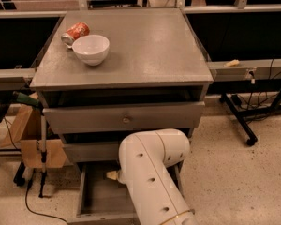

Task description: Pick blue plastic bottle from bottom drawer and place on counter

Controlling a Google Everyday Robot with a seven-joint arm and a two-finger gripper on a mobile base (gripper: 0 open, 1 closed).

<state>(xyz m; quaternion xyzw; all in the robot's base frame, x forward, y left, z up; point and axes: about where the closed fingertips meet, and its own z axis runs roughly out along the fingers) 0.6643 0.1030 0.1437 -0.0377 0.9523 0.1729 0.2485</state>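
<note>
On your left, an orange-red can (75, 32) lies on its side on the counter (150, 50), right beside a white bowl (91, 48). Down low, the bottom drawer (96, 198) is pulled open. Your gripper (113, 175) pokes into it, mostly hidden behind the big white arm (152, 172). You cannot tell how open it is or what it holds. The blue plastic bottle is hidden too.

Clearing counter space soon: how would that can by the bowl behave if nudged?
The can lies on its side, so it would likely roll; the bowl beside it might stop it. The tool is down in the bottom drawer.
</note>
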